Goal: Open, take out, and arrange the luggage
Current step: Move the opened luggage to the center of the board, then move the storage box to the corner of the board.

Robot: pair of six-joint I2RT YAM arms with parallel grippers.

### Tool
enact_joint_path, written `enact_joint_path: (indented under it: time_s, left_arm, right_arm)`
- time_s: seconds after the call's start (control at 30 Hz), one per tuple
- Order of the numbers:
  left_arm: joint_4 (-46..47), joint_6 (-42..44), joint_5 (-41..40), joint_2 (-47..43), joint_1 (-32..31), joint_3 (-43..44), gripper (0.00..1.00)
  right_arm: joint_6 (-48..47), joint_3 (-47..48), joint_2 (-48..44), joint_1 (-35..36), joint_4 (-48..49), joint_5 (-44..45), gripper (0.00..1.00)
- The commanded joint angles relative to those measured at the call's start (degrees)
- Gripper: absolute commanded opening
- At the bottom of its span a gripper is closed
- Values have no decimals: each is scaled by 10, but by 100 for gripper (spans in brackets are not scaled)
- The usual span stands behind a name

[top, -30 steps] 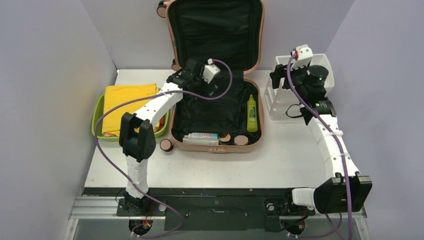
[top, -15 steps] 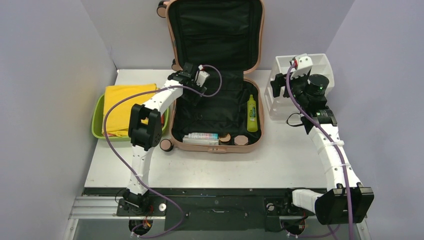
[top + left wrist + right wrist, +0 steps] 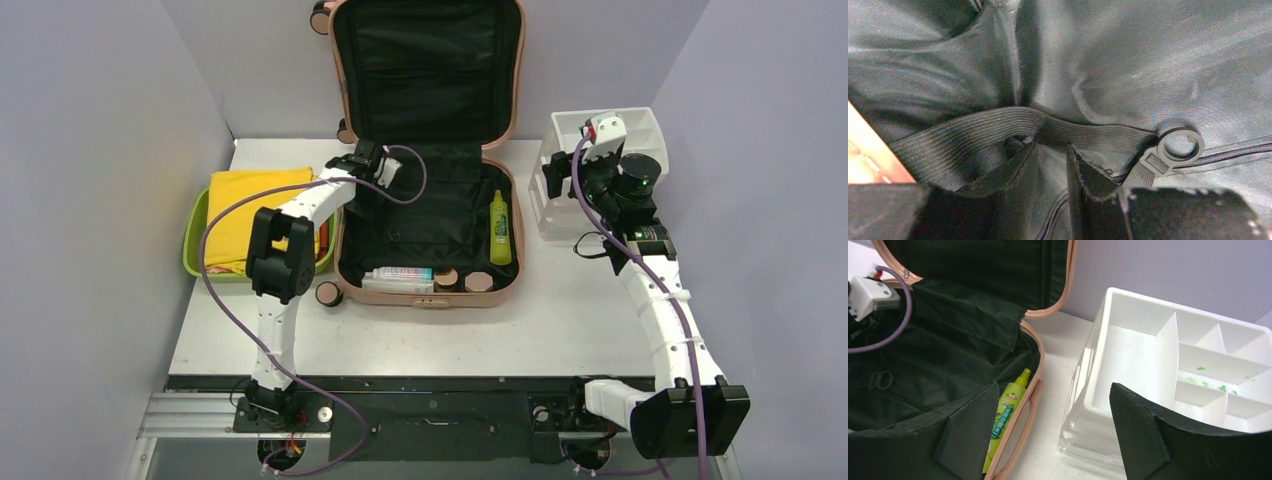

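Observation:
The salmon-pink luggage (image 3: 517,215) lies open at the table's back centre, its lid upright against the wall. Its black lining (image 3: 1128,60) fills the left wrist view. My left gripper (image 3: 360,195) reaches down into the case's left rear corner. Its tips (image 3: 1052,147) stand a narrow gap apart over the lining, just short of a black elastic strap (image 3: 973,132) with a ring buckle (image 3: 1179,145). Nothing shows pinched between them. My right gripper (image 3: 553,172) hangs open (image 3: 1053,387) between the case's right rim (image 3: 1035,365) and the white organizer, holding nothing.
A lime-green bottle (image 3: 501,228) lies along the case's right side. A flat box (image 3: 400,275) and two round jars (image 3: 448,277) sit at its front. A white divided organizer (image 3: 640,125) stands back right. A green tub (image 3: 195,235) with yellow cloth (image 3: 250,200) sits left.
My left gripper has moved left and down into the case's left rear corner, and its jaws have narrowed from wide open. The right arm has shifted slightly toward the front.

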Motion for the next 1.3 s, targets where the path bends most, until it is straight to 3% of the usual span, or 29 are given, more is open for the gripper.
enact_joint_path:
  time_s: [0.0, 0.27, 0.43, 0.57, 0.73, 0.97, 1.13, 1.27]
  left_arm:
    - [-26, -16, -76, -68, 74, -22, 25]
    - [5, -21, -113, -104, 104, -65, 21]
    - [-1, -32, -65, -109, 111, -54, 20]
    - [-17, -25, -14, -127, 75, -3, 49]
    - [-2, 11, 12, -159, 3, 69, 100]
    - [-31, 1, 112, -125, -42, 184, 96]
    - [-23, -16, 155, -122, -43, 166, 96]
    - [7, -18, 163, -149, -43, 112, 96]
  right_arm:
    - [-17, 0, -20, 5, 12, -5, 77]
    - [-15, -2, -23, 5, 13, -12, 77]
    - [-24, -4, -24, 4, 10, 10, 77]
    - [-46, 6, -15, 2, -7, 25, 79]
    - [-105, 51, 29, -16, -61, 4, 81]
    - [-182, 191, 164, -64, -185, -56, 82]
    - [-321, 319, 252, -105, -335, -147, 81]
    - [-412, 370, 296, -116, -431, -164, 81]
